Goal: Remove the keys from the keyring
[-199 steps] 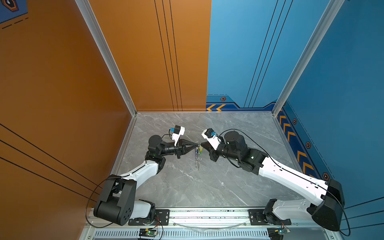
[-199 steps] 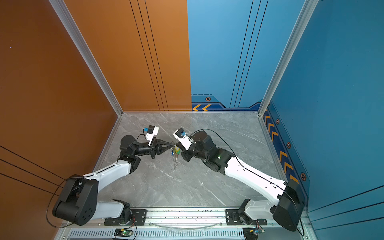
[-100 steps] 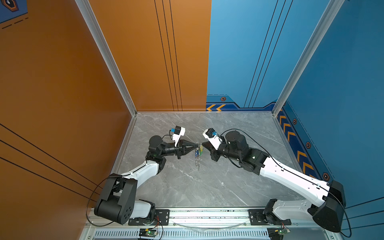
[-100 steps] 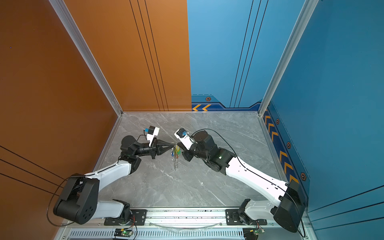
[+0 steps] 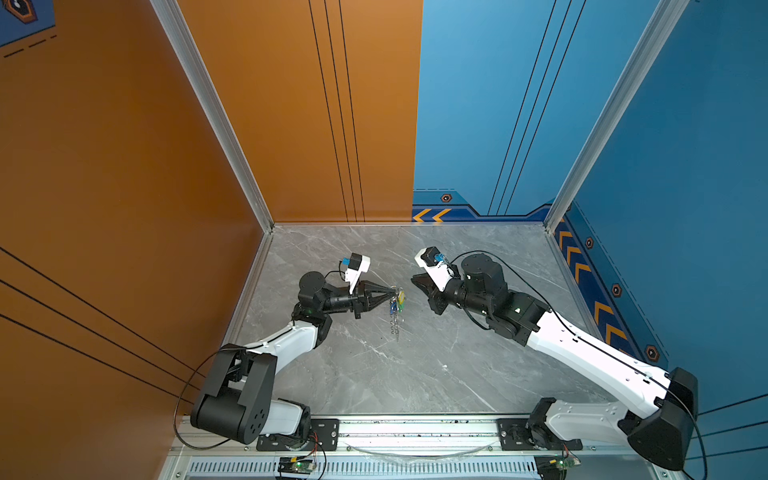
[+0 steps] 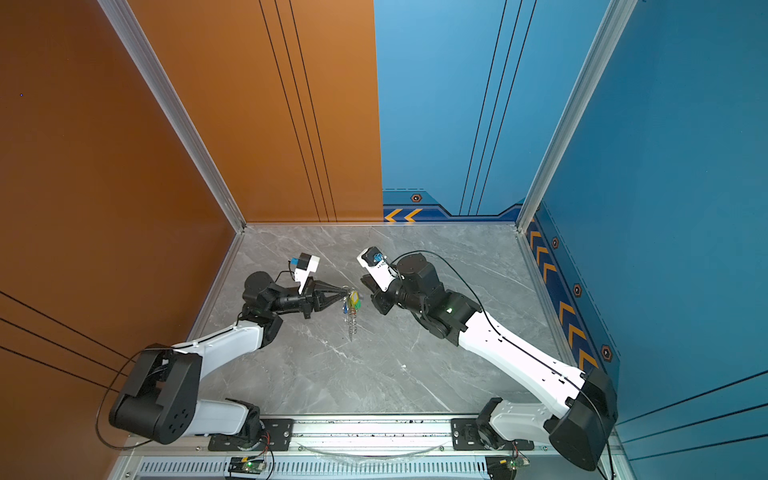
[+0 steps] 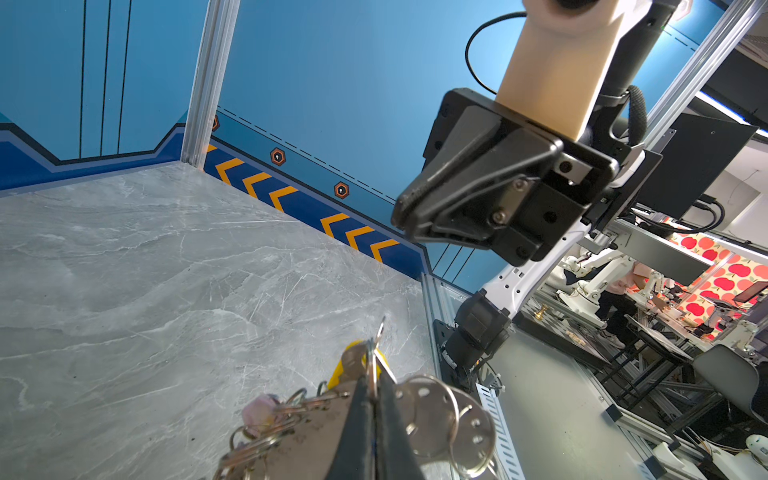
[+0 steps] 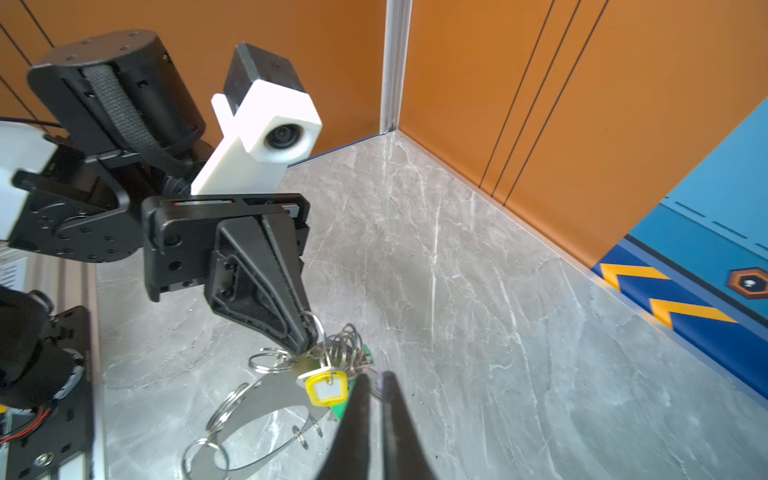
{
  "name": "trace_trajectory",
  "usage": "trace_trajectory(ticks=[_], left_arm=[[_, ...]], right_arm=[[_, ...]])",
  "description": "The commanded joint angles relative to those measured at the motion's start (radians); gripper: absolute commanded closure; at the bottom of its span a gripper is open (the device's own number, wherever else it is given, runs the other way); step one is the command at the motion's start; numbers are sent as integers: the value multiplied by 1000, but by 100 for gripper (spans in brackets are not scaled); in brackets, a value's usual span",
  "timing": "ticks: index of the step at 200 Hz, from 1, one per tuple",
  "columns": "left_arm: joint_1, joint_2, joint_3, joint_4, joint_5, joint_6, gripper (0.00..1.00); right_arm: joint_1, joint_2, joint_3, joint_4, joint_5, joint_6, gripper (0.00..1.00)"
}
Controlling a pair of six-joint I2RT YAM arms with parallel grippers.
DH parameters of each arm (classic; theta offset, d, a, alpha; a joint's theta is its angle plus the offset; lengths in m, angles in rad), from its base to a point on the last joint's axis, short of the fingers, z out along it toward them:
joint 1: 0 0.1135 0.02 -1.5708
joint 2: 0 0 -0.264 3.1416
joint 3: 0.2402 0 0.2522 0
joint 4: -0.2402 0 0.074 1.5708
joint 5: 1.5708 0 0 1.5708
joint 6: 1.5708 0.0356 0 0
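Observation:
The keyring (image 8: 270,395), a flat grey hoop edged with small split rings, hangs off the floor from my left gripper (image 5: 390,289), which is shut on its upper edge (image 7: 307,436). The keys bunch at that top edge, with a yellow tag (image 8: 326,388), a green tag (image 8: 345,405) and a pink tag (image 7: 259,409). In both top views the hoop (image 6: 352,324) dangles edge-on below the tags (image 5: 400,296). My right gripper (image 8: 376,378) hovers just beside the bunch, its jaws a narrow slit apart with only floor showing between them. It stands a little to the right (image 5: 415,281).
The grey marble floor (image 5: 415,374) is walled by orange panels (image 5: 124,208) on the left and back and blue panels (image 5: 665,208) on the right. A metal rail (image 5: 415,428) with both arm bases runs along the near edge.
My right gripper has drawn back slightly from the bunch and its jaws have parted a little. The left gripper still holds the keyring in the same place.

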Motion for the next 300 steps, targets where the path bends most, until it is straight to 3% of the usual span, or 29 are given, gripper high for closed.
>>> trace_trajectory(ticks=[1, 59, 113, 167, 300], left_arm=[[-3, -3, 6, 27, 13, -14, 100], [-8, 4, 16, 26, 23, -23, 100], [-13, 8, 22, 26, 42, -32, 100], [-17, 19, 24, 27, 50, -35, 100], [-52, 74, 59, 27, 94, -63, 100]], right_arm=[[-3, 21, 31, -65, -94, -3, 76], [-1, 85, 77, -106, -137, -8, 71], [-2, 128, 106, -118, -145, -12, 72], [-5, 119, 112, -122, -126, -17, 100], [-6, 83, 144, -137, -9, -91, 100]])
